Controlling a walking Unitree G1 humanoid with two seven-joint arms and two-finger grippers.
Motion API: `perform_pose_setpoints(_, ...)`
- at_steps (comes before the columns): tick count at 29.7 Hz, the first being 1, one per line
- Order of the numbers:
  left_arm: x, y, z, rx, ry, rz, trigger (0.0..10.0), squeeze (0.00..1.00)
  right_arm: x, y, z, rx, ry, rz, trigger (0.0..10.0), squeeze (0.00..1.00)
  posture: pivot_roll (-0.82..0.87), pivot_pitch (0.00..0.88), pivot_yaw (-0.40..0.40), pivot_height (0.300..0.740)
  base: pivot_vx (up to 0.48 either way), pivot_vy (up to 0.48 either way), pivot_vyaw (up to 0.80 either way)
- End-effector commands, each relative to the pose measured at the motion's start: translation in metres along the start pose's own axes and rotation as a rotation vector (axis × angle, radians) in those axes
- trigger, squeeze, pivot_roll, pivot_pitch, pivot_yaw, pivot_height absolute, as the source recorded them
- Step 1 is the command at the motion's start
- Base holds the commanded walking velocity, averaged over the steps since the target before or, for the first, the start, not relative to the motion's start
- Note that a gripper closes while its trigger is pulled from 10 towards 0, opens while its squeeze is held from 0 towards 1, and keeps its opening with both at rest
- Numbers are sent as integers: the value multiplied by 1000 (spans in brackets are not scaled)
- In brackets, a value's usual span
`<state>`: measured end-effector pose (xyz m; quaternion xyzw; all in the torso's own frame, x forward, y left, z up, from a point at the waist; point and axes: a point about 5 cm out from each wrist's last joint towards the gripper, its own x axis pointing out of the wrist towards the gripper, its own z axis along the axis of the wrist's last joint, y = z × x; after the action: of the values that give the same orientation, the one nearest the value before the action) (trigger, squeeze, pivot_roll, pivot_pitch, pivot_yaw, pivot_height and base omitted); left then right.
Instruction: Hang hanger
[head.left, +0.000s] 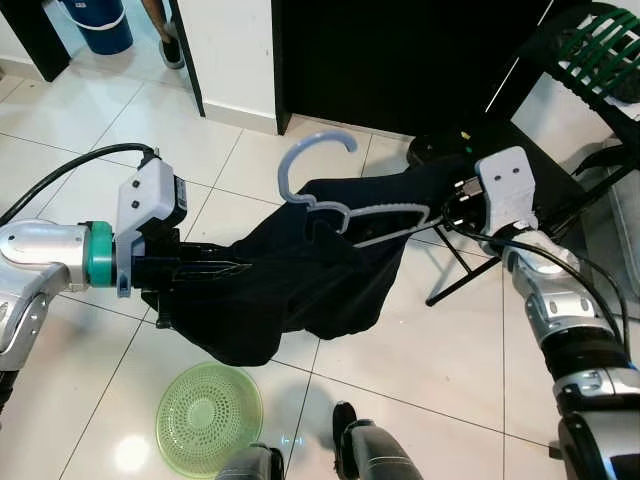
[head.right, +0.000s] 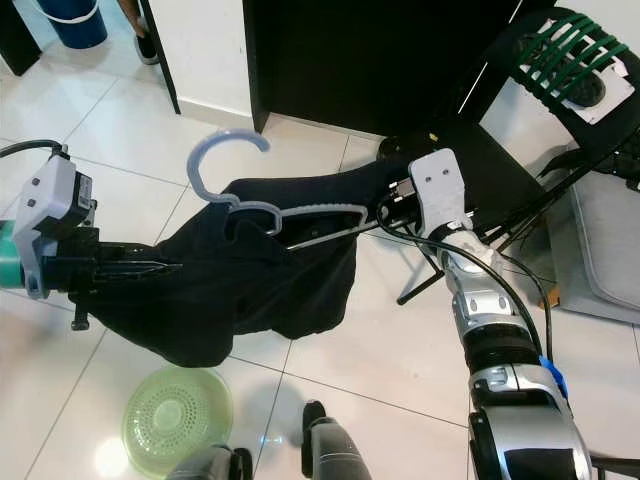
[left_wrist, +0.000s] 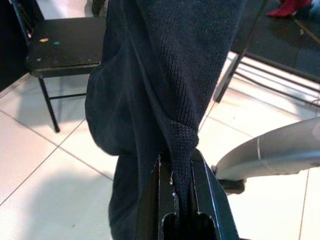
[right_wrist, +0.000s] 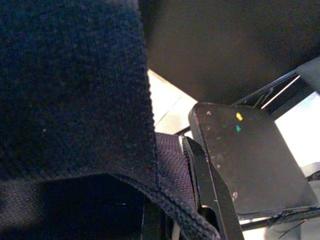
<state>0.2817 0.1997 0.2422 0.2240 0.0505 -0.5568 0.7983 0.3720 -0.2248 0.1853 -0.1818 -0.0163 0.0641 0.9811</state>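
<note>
Nearest the camera: robot's own feet (head.left: 365, 455) and a green plastic strainer (head.left: 209, 417) on the white tiled floor (head.left: 420, 350), near left.
Left gripper: left gripper (head.left: 225, 268) is clamped on the ribbed edge of a black knitted garment (head.left: 290, 275); its wrist view shows the hem pinched between both fingers.
Right gripper: right gripper (head.left: 452, 200) is closed on the garment's right end, cloth over its fingers in its wrist view.
Hanger: pale blue hanger (head.left: 330, 195) lies threaded into the garment, stretched between the two arms at mid-scene, hook pointing far and free.
Handling: garment looks soft, light and saggy; hanger looks stiff, light and likely to slip out if tilted, so the hold belongs at its neck below the hook.
Surroundings: black chair (left_wrist: 60, 47) far right; dark cabinet (head.left: 400, 60) beyond.
</note>
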Motion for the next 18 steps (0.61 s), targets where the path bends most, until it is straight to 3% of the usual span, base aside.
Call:
perform_pose_setpoints(1, -10, 14, -13, 18, 103, 120, 10000, 0, -10, -37, 3, -23, 45, -151, 10000, 0, 1, 173, 48, 740, 0, 0, 0)
perform_pose_setpoints(4, -9, 23, -15, 24, 119, 199, 10000, 0, -9, -29, 10, -69, 40, -90, 10000, 0, 1, 172, 45, 740, 0, 0, 0)
perform_pose_setpoints(12, -16, 30, -21, 40, 184, 247, 10000, 0, -12, -27, 4, -117, 63, -67, 10000, 0, 7, 172, 42, 740, 0, 0, 0)
perform_pose_setpoints(16, -15, 39, -23, 30, 175, 334, 10000, 0, -12, -4, 17, -110, 19, 33, 10000, 0, 3, 171, 39, 740, 0, 0, 0)
perform_pose_setpoints(18, -8, 34, -26, 17, 176, 296, 10000, 0, -13, 21, 40, -94, -107, 149, 10000, 0, 0, 170, 41, 740, 0, 0, 0)
